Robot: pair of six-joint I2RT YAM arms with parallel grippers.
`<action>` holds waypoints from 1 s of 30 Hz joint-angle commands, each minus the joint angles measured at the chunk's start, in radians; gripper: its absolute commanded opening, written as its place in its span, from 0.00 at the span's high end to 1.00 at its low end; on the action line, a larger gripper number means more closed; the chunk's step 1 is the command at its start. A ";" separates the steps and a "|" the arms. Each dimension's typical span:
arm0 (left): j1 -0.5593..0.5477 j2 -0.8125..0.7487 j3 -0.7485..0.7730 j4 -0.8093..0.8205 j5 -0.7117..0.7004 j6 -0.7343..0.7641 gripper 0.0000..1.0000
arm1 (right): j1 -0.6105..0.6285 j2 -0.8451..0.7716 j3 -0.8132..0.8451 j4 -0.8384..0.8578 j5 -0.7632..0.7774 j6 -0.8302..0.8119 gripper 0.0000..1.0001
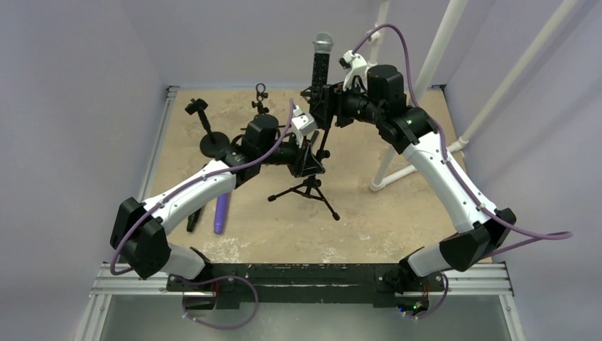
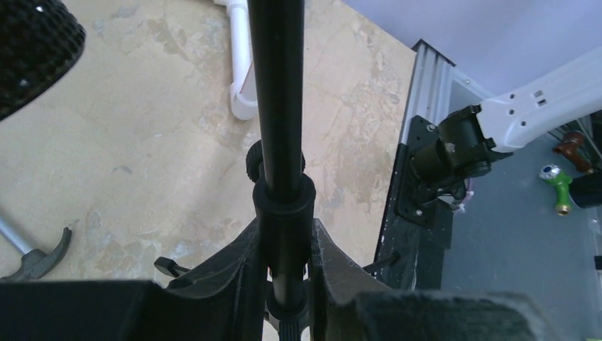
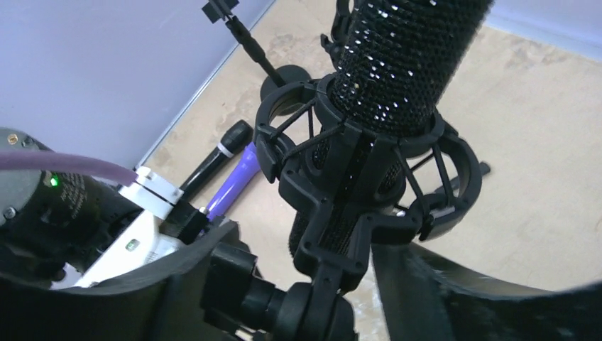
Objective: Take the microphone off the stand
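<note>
Atop the stand (image 2: pixel 277 106), the shock mount (image 3: pixel 369 177) holds the microphone (image 3: pixel 405 57) upright.

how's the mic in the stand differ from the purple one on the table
The microphone stands upright in a shock mount; the purple mic lies flat on the table. The microphone is black with a silver head; the purple mic is purple. Both are slim sticks.

The top camera looks down from high behind the rig onto the whole table (image 1: pixel 397 213). The left wrist camera sits hard against the stand (image 2: pixel 277 106), facing past its pole across the table to the right arm (image 2: pixel 539 85) (both also in the top view). The right wrist camera looks close up past the mic (image 3: pixel 405 64) toward what seems the table's left edge; all three share the stand.
</note>
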 commanded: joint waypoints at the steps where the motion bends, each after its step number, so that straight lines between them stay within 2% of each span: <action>1: 0.035 -0.079 0.015 0.120 0.132 0.012 1.00 | -0.005 -0.065 -0.024 0.094 -0.096 0.019 0.27; 3: 0.051 -0.093 0.012 0.125 0.152 0.013 1.00 | -0.006 -0.075 -0.040 0.096 -0.118 0.006 0.22; 9: 0.094 -0.131 0.010 0.116 0.173 0.043 1.00 | -0.006 -0.098 -0.078 0.103 -0.159 -0.010 0.20; 25: 0.166 -0.207 -0.024 0.066 0.189 0.174 1.00 | -0.019 -0.158 -0.136 0.131 -0.348 -0.082 0.23; 30: 0.167 -0.213 -0.061 0.078 0.158 0.202 1.00 | -0.020 -0.149 -0.074 0.099 -0.361 -0.117 0.23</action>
